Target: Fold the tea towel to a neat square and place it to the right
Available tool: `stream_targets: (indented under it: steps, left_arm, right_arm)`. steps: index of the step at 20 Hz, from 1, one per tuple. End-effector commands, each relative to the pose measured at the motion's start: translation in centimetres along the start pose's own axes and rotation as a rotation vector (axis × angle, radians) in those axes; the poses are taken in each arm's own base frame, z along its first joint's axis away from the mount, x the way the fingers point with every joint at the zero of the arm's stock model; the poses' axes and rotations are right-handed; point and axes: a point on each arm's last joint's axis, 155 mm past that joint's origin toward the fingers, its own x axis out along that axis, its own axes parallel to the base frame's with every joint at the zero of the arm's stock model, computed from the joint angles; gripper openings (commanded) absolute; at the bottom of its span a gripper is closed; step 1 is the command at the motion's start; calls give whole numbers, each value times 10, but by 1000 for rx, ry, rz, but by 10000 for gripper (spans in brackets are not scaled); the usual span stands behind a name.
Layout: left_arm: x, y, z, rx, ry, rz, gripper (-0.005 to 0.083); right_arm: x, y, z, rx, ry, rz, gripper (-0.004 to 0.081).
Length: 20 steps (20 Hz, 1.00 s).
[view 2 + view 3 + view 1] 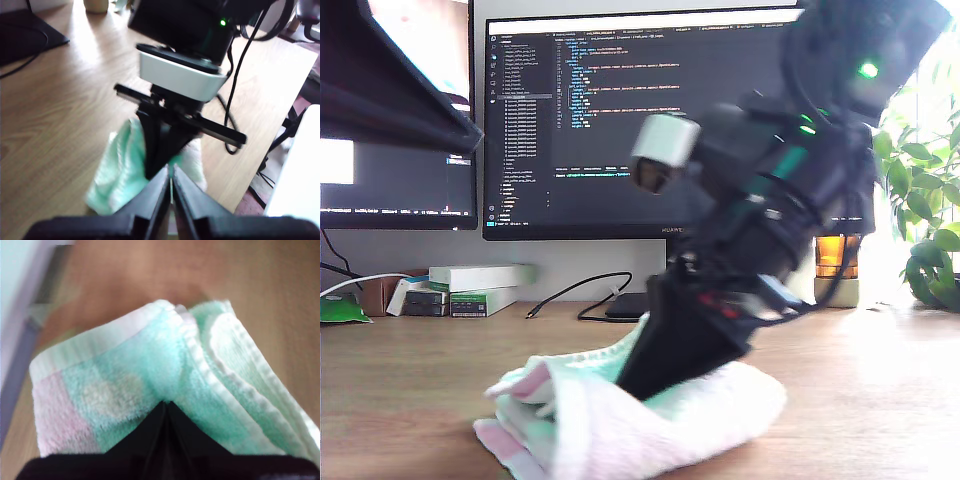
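Note:
The tea towel point(620, 430), mint green and white with pink patches, lies bunched in loose folds on the wooden desk, near the front middle of the exterior view. My second gripper point(635, 388) reaches down into it from the exterior view's upper right. In the second wrist view that gripper point(164, 407) is shut on the tea towel point(150, 355) at a fold. In the first wrist view my first gripper point(171, 175) is shut with nothing clearly held. It points toward the tea towel point(117, 170) and my second gripper point(156, 172). I cannot pick out my first gripper in the exterior view.
Two monitors point(590, 120) stand at the back, with small boxes point(480, 285) and a black cable point(570, 295) below them. A plant point(925, 200) and an amber lamp point(835, 260) are at the exterior view's right. A dark shape point(400, 90) fills that view's upper left.

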Motion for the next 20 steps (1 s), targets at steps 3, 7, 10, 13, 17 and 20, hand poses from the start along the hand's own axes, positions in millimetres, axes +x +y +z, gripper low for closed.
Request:
stream_targets:
  steps: [3,7,10,13,17,20]
  left_arm:
    - [0,1,-9,-5,21,5,-24]
    - [0,5,-10,-6,27,24,-24]
    - [0,9,-16,-2,50,45,-24]
    - [-1,15,-20,-4,64,78,-24]
    - [-1,20,-19,-4,58,103,-24]
    - [-1,20,-19,-3,57,108,-24]
  right_arm:
    - [16,-17,-73,433,184,-110,-12]
    - [-5,-48,-110,801,251,-325,-12]
    - [-27,-55,-151,1053,343,-477,-12]
    - [-52,-51,-184,1269,422,-620,7]
    - [-100,-37,-221,1509,537,-873,5]
    - [-129,-17,-241,1559,644,-980,-3]
